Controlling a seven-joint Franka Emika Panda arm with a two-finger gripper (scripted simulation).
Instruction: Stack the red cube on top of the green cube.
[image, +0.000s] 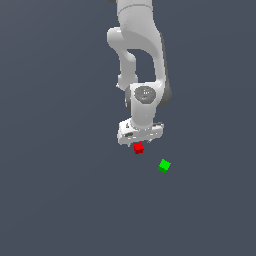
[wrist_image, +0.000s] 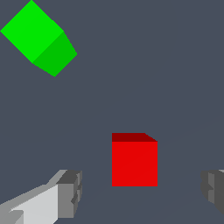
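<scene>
Floor around both cubes is bare dark grey, no clutter. Red cube (image: 138, 147) sits directly under the gripper (image: 139, 141); in the wrist view it lies between the two spread fingers (wrist_image: 70, 192), with a gap on each side and no contact visible. Green cube (image: 164, 165) stands apart, toward the exterior view's right and nearer, turned at an angle. Open floor separates the cubes; nothing stands between them. Space above the green cube is unobstructed.
</scene>
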